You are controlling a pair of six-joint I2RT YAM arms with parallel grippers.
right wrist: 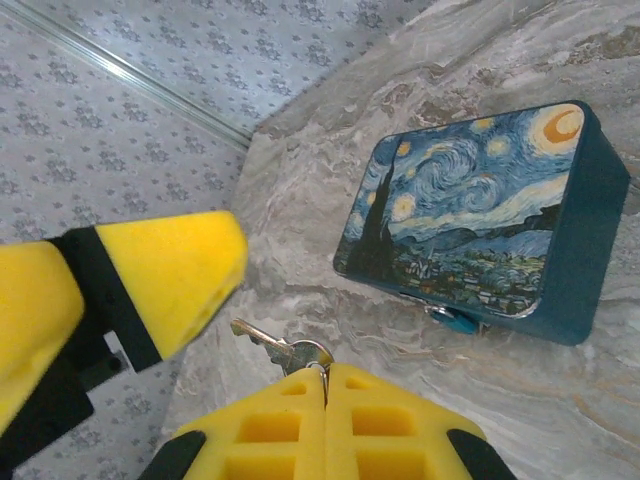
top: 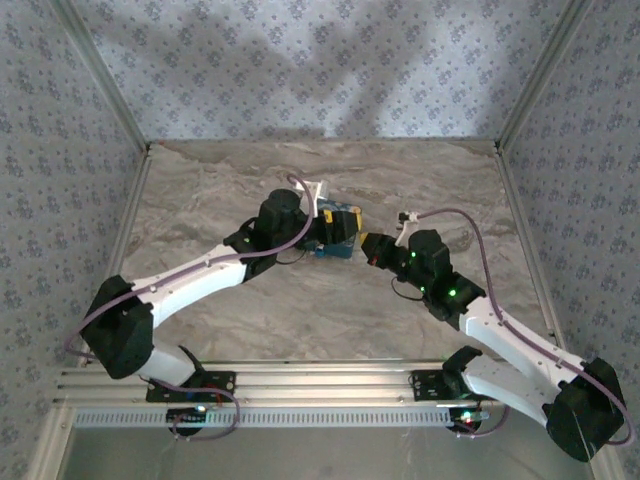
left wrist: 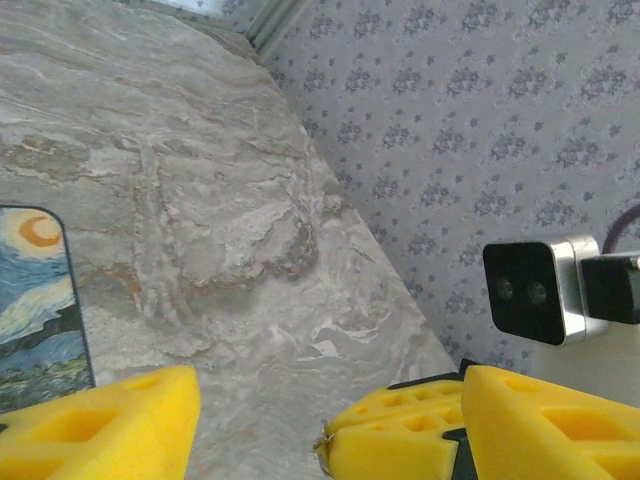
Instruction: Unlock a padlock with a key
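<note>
Nearest the right wrist camera, the right fingers (right wrist: pixel 390 415) are pinched tight on the ring of the key (right wrist: pixel 262 340), whose blade pokes out to the left above the table (right wrist: pixel 560 420). Close by, the left fingers (left wrist: pixel 110 425) stand wide apart and hold nothing, one on each side of the right fingertips. Farther off, the padlock (right wrist: pixel 455 320) sits at the lower front edge of the painted box (right wrist: pixel 470 210), well apart from the key. The key is in hand, but by my judgement the rest is undone: reaching the lock, inserting and turning.
</note>
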